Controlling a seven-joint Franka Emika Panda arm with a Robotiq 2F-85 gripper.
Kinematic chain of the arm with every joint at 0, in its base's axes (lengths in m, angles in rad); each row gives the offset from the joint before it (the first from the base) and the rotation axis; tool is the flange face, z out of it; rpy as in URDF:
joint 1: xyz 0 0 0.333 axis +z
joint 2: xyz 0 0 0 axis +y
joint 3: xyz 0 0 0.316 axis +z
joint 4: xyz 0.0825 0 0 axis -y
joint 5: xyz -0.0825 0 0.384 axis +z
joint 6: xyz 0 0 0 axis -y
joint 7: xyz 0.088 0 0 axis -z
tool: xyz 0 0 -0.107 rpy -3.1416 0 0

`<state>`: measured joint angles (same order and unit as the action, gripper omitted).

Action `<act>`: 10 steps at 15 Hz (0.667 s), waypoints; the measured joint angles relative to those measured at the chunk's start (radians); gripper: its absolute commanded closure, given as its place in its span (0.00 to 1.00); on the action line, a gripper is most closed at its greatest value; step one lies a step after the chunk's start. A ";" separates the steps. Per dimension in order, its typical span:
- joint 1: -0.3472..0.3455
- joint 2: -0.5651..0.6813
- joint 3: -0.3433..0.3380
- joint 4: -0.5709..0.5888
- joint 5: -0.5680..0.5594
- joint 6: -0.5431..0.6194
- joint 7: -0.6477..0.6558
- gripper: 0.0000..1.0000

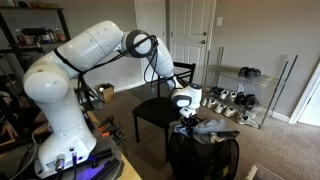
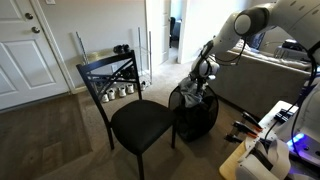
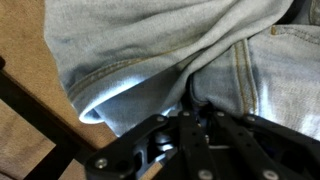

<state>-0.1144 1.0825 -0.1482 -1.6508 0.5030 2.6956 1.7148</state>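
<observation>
Chair [image 1: 158, 112] stands leftmost in an exterior view, with the black hamper [image 1: 200, 158] just beside it. Pincer [image 1: 187, 116] points straight down over the hamper's mouth, jaws nearly closed, pinching a fold of the jeans [image 1: 216, 127]. Garment's long axis trails rightward from the grip, draped across the rim
</observation>
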 measured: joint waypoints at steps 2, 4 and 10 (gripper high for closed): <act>-0.006 -0.001 0.005 -0.001 0.000 0.006 -0.002 0.44; -0.023 -0.030 0.018 -0.037 0.001 0.074 -0.028 0.31; -0.118 -0.267 0.089 -0.303 0.022 0.343 -0.143 0.00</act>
<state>-0.2320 0.8152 -0.0595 -1.9537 0.5252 3.0385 1.5722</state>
